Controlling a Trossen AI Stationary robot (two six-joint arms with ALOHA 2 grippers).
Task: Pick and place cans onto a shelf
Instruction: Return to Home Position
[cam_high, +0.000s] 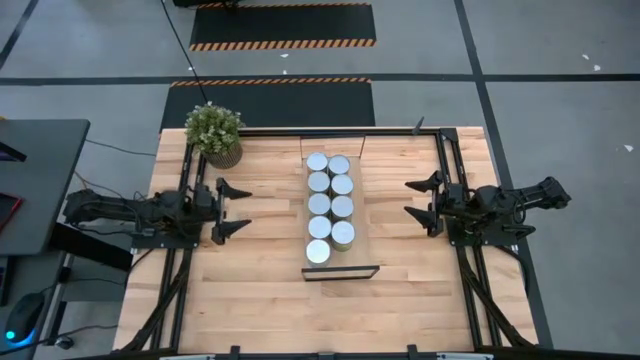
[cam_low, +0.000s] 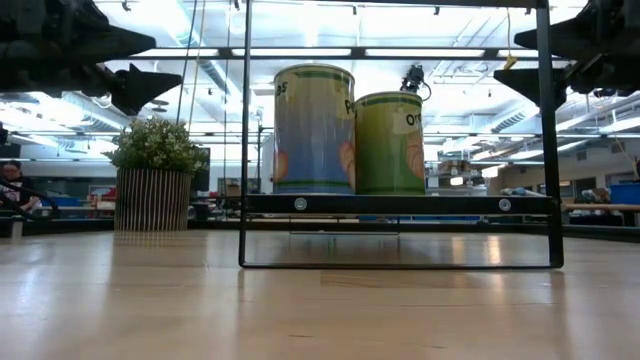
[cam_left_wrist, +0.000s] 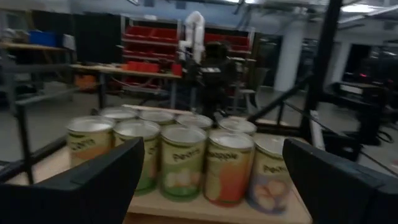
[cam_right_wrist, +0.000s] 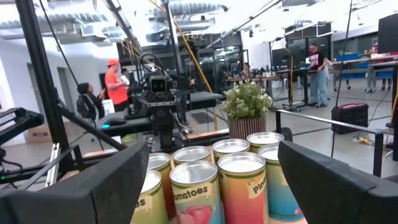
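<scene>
Down the bench's (cam_high: 260, 290) middle we see nine cans (cam_high: 330, 208) packed in two close rows on the shelf (cam_high: 352, 258), so we judge the placing done. Left gripper (cam_high: 245, 209) and right gripper (cam_high: 408, 198) hang released and empty either side, with open bench between them and the shelf; farther, a plant (cam_high: 213, 133) holds the far left corner.

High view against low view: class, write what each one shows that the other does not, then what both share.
Only the high view: the cans' silver tops, in two rows along the shelf, and the left gripper and right gripper both open, apart from the shelf on either side. Only the low view: two cans' labels side on, the shelf board raised above the table on its dark frame, and the room behind. Both: cans, shelf, potted plant, grippers.
</scene>
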